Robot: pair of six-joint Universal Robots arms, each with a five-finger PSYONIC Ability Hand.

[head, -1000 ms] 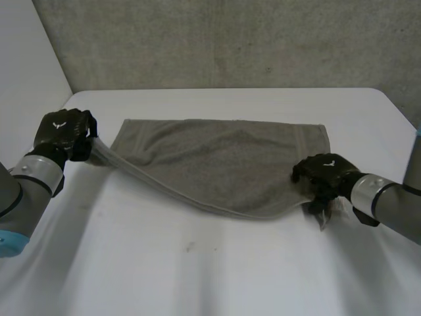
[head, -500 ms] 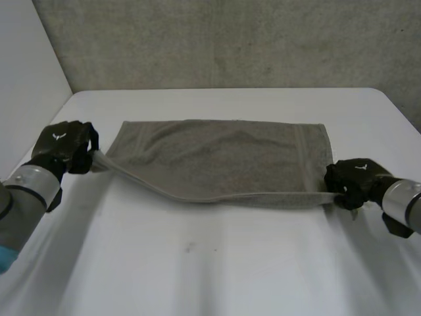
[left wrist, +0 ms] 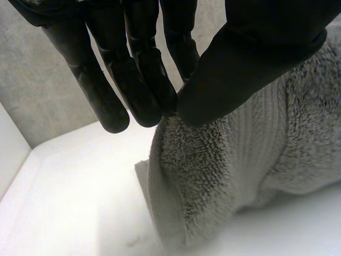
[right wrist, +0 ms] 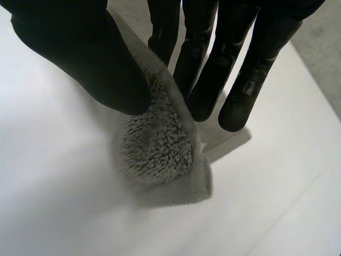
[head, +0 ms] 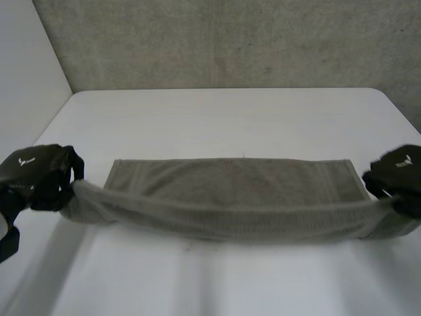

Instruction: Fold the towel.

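Note:
A grey-brown towel (head: 230,191) stretches across the white table (head: 230,118), its near edge lifted and pulled taut between both hands. My left hand (head: 39,176) pinches the towel's near left corner between thumb and fingers (left wrist: 138,80); the pile of the towel (left wrist: 229,165) hangs from that pinch. At the other end my right hand (head: 396,176) grips the near right corner, and the towel (right wrist: 160,144) bulges out between thumb and fingers (right wrist: 205,74). The far edge still lies flat on the table.
A grey wall (head: 230,39) rises behind the table's far edge. A white panel (head: 26,72) stands at the left. Bare tabletop lies beyond the towel and in front of it.
Both hands have drawn the near edge toward me and outward, lifting it. The towel has slid nearer and now hangs taut. The right hand closed on its corner.

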